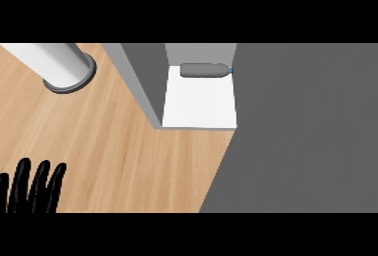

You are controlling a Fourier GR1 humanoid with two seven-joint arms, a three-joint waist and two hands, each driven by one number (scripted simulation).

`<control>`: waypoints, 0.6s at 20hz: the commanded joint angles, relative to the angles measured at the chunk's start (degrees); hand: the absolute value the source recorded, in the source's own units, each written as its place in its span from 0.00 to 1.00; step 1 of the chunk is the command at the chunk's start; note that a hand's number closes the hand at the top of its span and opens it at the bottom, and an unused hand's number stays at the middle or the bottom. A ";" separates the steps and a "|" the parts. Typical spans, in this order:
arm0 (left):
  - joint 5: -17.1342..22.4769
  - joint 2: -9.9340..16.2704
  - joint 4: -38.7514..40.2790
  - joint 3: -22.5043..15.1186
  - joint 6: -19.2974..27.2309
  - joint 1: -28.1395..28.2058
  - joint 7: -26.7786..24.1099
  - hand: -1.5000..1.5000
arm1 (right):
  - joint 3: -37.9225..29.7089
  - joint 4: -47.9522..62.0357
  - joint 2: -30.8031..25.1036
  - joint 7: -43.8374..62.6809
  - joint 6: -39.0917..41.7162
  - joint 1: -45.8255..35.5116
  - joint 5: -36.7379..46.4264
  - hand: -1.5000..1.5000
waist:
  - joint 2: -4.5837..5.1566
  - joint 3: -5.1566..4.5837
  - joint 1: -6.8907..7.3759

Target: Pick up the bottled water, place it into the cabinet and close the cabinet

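The grey door (pixel 303 130) is nearest to the camera and fills the right part of the frame, from the top band to the bottom one. Its left edge cuts across the cabinet (pixel 144 85) opening and hides part of it.

The bottle (pixel 203 70) lies on its side at the back of the white shelf (pixel 199 102), in the upper middle of the frame, with its blue cap end touching the edge of the door. No hand touches it.

So the picking and the placing look done. What is left, I judge, is the closing: the shelf is visible, so the cabinet is not yet shut.

The left hand (pixel 31 187) shows at the lower left, fingers straight and up, holding nothing; it rests there. The right hand is not visible anywhere, perhaps it is behind the door, but I cannot tell.

The counter (pixel 111 150) is light wood with a fine grain. In the upper left a pale cylinder (pixel 55 62) stands on a dark round base. Nothing more of the room is seen.
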 commanded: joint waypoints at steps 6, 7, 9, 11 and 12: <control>8.89 4.88 -5.91 8.68 -7.71 10.07 -2.06 0.00 | 14.38 -2.27 7.19 9.93 -1.31 -8.36 5.98 1.00 | -0.71 -0.40 0.94; 10.00 4.90 -3.24 10.84 -9.82 11.59 -4.37 0.00 | 14.38 -1.68 7.84 10.84 -2.09 -9.07 7.13 1.00 | -0.77 -0.43 0.84; 9.41 5.10 -4.60 9.81 -12.01 14.36 -5.51 0.00 | 15.01 -2.08 10.06 14.60 -2.23 -11.17 5.67 1.00 | -0.81 -0.45 1.62; 12.55 6.17 -7.40 13.21 -12.24 16.56 -3.87 0.00 | 16.61 -4.23 11.52 18.23 -3.14 -10.01 4.44 1.00 | -0.84 -0.43 1.50; 12.87 5.24 -3.06 13.43 -15.08 15.48 -6.66 0.00 | 14.81 1.71 12.86 17.00 -4.65 -14.40 3.04 1.00 | -0.56 -0.45 1.79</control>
